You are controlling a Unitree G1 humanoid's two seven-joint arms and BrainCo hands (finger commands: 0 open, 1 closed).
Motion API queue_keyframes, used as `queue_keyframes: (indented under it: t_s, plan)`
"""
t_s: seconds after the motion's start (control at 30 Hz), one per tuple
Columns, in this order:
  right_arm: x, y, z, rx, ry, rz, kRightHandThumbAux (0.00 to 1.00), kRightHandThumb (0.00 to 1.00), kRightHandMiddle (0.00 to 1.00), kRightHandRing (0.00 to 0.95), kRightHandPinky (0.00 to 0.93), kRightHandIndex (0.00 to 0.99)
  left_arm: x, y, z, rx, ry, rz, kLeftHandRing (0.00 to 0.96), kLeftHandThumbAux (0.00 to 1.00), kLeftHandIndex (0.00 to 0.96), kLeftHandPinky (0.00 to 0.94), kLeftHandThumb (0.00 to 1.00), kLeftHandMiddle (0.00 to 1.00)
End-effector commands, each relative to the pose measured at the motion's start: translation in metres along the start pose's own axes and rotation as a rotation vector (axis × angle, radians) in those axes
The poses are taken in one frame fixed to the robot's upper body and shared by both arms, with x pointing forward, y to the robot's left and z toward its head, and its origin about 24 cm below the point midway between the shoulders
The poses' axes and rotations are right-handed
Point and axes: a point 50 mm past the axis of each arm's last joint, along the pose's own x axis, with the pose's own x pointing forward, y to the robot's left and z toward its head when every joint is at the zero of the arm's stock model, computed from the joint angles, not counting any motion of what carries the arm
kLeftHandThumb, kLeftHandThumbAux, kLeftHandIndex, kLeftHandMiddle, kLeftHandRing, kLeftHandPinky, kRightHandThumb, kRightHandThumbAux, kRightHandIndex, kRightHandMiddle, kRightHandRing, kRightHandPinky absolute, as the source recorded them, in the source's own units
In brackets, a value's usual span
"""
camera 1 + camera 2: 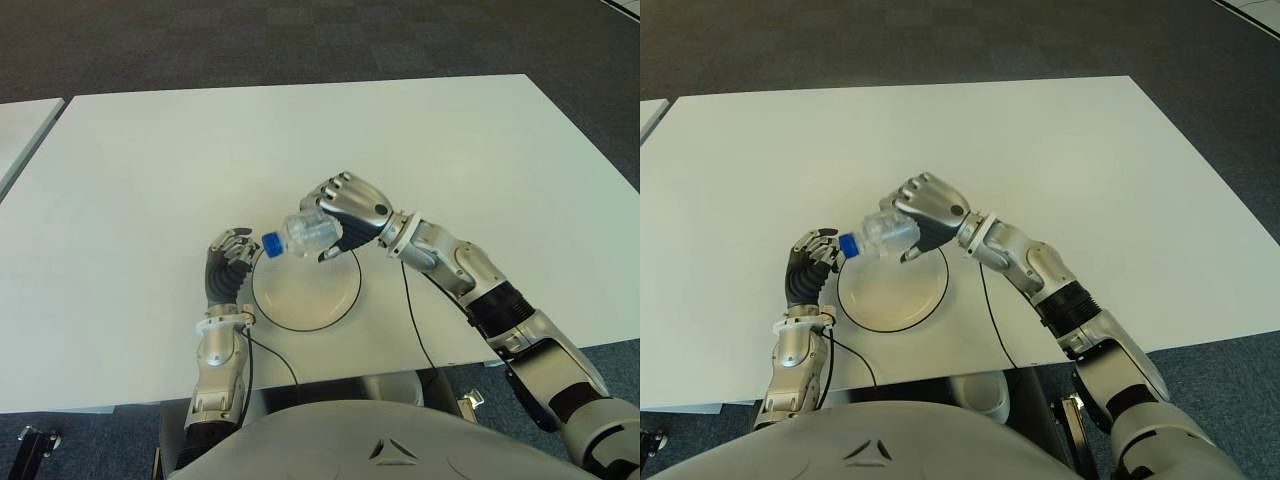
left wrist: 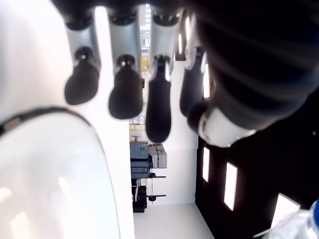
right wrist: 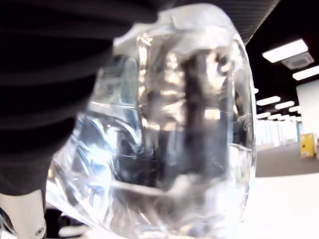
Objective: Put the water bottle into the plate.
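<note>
The water bottle (image 1: pixel 305 234) is up off the table, lying nearly on its side in my right hand (image 1: pixel 350 212), blue cap (image 1: pixel 271 243) pointing toward my left and tipped a little down. It hangs over the far-left rim of the plate (image 1: pixel 335 300), not yet in it. The right wrist view is filled with clear crinkled plastic pressed against the dark palm, so I read that hand as wrapped tight round the bottle's body, fingers curled over the top and thumb underneath.

On handling, I judge it light: the plastic looks thin and dented, and I cannot tell whether any water is inside. Thin walls give under pressure, so a hard squeeze will buckle it, and the smooth skin could slide in the fingers. The middle of the body, where I have it, is the sensible hold; the cap end is too narrow to trust. Being round, it may roll once laid down, so I would set it low and flat near the plate's middle before letting go.

My left hand (image 1: pixel 228 262) shows just left of the plate, close to the cap, fingers (image 2: pixel 124 92) loosely bent and holding nothing. The plate sits near the front edge of the white table (image 1: pixel 150 170), with a thin black cable (image 1: pixel 414 325) trailing off beside it.
</note>
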Motion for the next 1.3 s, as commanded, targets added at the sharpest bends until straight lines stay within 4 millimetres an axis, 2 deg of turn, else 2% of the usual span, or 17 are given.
queue_keyframes:
  t_s: [0.03,0.2,0.57,0.77,1.07,1.23,1.3]
  plan:
    - [0.001,0.014,0.003,-0.019,-0.035,0.062,0.718,0.714,0.911,0.896,0.907,0.44,-0.002,0.0,-0.004,-0.002,0.03,0.01,0.756,0.679,0.398,0.744,0.835,0.571]
    - [0.003,0.02,0.001,-0.103,-0.074,0.105,0.72,0.711,0.917,0.911,0.918,0.439,-0.003,0.0,-0.004,-0.002,0.038,0.02,0.757,0.678,0.4,0.748,0.836,0.571]
    - [-0.003,0.053,-0.003,-0.095,-0.061,0.205,0.724,0.705,0.915,0.908,0.898,0.438,-0.004,0.001,-0.002,0.009,0.017,0.008,0.762,0.679,0.399,0.757,0.835,0.57]
    - [-0.003,0.065,-0.004,-0.107,-0.058,0.217,0.726,0.704,0.91,0.906,0.895,0.438,-0.004,0.003,-0.002,0.012,0.015,0.006,0.766,0.678,0.4,0.757,0.836,0.573]
    - [-0.013,0.099,-0.001,-0.092,-0.04,0.25,0.726,0.704,0.907,0.909,0.902,0.438,-0.004,0.003,-0.001,0.01,0.016,0.009,0.77,0.678,0.4,0.754,0.835,0.574]
    - [-0.014,0.102,-0.002,-0.074,-0.044,0.224,0.725,0.702,0.881,0.885,0.877,0.439,-0.005,0.004,-0.001,0.005,0.016,0.008,0.767,0.678,0.401,0.75,0.835,0.573]
    - [-0.014,0.101,-0.002,-0.052,-0.045,0.212,0.725,0.699,0.836,0.843,0.834,0.438,-0.005,0.003,-0.001,0.003,0.017,0.008,0.766,0.678,0.401,0.749,0.836,0.572]
